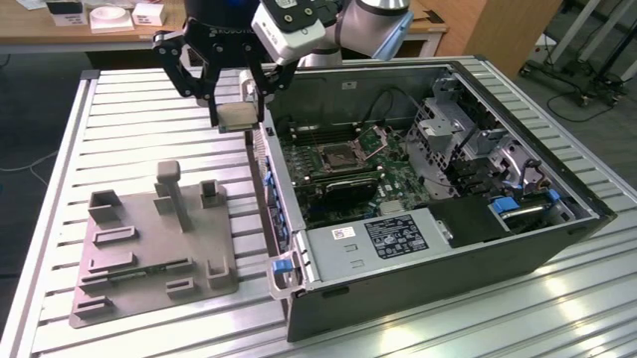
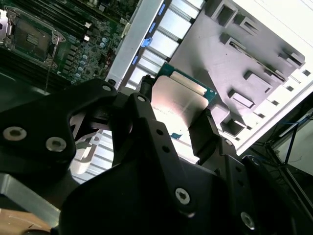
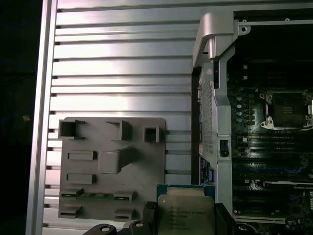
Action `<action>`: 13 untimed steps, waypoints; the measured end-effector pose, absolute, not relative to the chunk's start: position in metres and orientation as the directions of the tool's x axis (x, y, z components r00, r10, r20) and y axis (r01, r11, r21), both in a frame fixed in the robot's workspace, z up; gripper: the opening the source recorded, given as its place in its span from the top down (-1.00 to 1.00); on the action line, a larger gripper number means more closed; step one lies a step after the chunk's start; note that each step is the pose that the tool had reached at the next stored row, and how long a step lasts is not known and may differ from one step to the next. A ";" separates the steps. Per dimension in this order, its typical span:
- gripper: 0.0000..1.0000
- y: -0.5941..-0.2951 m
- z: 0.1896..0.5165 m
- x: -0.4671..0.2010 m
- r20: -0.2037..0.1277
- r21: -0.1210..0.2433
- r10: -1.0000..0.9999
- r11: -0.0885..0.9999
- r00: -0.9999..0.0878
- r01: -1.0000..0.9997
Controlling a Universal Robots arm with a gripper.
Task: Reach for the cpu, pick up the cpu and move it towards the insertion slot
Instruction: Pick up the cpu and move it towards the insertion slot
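The black gripper [image 1: 237,119] is up in the air, and its fingers are clamped on the cpu [image 1: 237,117]; in the exterior view the chip hangs above the ridged metal bench [image 1: 149,112], just beside the far corner of the open computer case [image 1: 557,186]; the cpu does not touch the bench or the case; in the second wrist view the cpu [image 2: 178,100] shows its flat silvery top, with a black finger [image 2: 203,134] pressed against one edge and another on the opposite edge; in the first wrist view the cpu [image 3: 186,213] sits between the two dark fingers, with a thin green rim around its metal top; the insertion slot [image 1: 339,156] is inside the case on the green board, a square with a shiny frame and a dark middle, and its little metal plate [image 1: 380,139] stands tilted up beside it; the slot is well apart from the chip, toward the exterior view's right; the slot also shows in both wrist views [image 2: 35,41] [image 3: 288,110]; the grey tray [image 1: 149,246] with raised blocks lies flat on the bench, on the exterior view's left of the case; a long wooden desk [image 1: 30,30] stands behind the bench.
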State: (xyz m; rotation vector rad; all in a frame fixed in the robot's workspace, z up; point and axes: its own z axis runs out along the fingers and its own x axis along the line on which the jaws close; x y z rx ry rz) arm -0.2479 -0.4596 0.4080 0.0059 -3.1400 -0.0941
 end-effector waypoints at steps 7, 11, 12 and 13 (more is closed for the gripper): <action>-0.09 -0.460 0.408 -0.240 0.000 0.060 -0.004 0.998 -1.000 -0.004; -0.09 -0.460 0.407 -0.236 0.000 0.060 -0.004 0.998 -1.000 -0.004; -0.09 -0.460 0.407 -0.235 0.000 0.060 -0.004 0.998 -1.000 -0.004; -0.09 -0.460 0.407 -0.233 0.000 0.060 -0.004 0.998 -1.000 -0.004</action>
